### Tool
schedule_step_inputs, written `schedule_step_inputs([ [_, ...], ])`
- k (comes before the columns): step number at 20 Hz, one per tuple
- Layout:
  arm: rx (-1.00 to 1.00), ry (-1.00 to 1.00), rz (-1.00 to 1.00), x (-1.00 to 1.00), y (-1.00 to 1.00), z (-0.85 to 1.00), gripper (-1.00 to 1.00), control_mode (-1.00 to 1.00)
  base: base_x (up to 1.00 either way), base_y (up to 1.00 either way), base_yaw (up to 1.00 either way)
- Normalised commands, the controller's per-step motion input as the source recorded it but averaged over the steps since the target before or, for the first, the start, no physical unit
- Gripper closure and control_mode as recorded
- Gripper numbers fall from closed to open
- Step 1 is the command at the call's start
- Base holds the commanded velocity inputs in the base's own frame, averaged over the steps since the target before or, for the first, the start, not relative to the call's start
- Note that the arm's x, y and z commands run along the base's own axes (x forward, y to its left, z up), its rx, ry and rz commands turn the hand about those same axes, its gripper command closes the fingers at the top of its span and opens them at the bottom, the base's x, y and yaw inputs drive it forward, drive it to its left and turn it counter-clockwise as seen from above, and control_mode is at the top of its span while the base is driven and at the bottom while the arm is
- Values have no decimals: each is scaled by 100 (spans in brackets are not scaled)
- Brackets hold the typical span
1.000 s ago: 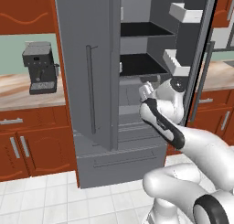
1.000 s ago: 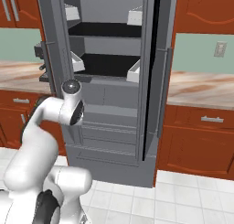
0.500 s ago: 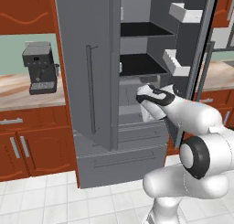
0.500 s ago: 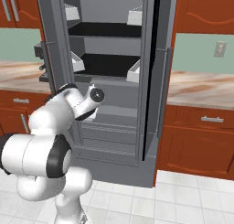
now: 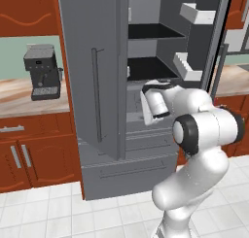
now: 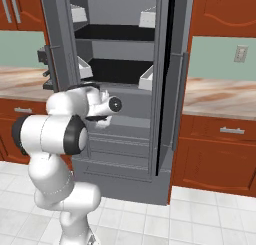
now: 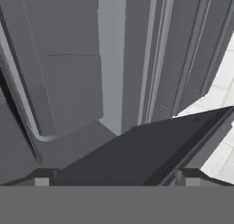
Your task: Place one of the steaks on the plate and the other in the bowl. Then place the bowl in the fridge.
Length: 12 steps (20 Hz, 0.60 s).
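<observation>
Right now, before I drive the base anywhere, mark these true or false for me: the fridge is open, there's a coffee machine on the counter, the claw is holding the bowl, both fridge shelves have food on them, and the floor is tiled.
1. The fridge stands open. True.
2. A coffee machine sits on the counter left of the fridge. True.
3. The claw holds the bowl. False: the hand view shows nothing between its fingertips, only fridge panels ahead.
4. Both dark shelves carry food. False: both look bare.
5. The floor is wooden planks. False: it is pale tile.
</observation>
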Motion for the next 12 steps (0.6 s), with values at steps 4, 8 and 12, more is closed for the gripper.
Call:
schedule_step_inputs([
  [4, 14, 0, 11, 37, 51, 0, -100, -100, 0, 0, 0],
  [8, 1, 0, 10, 36, 44, 0, -100, -100, 0, 0, 0],
  [12, 0, 1, 15, 21, 48, 0, -100, -100, 0, 0, 0],
])
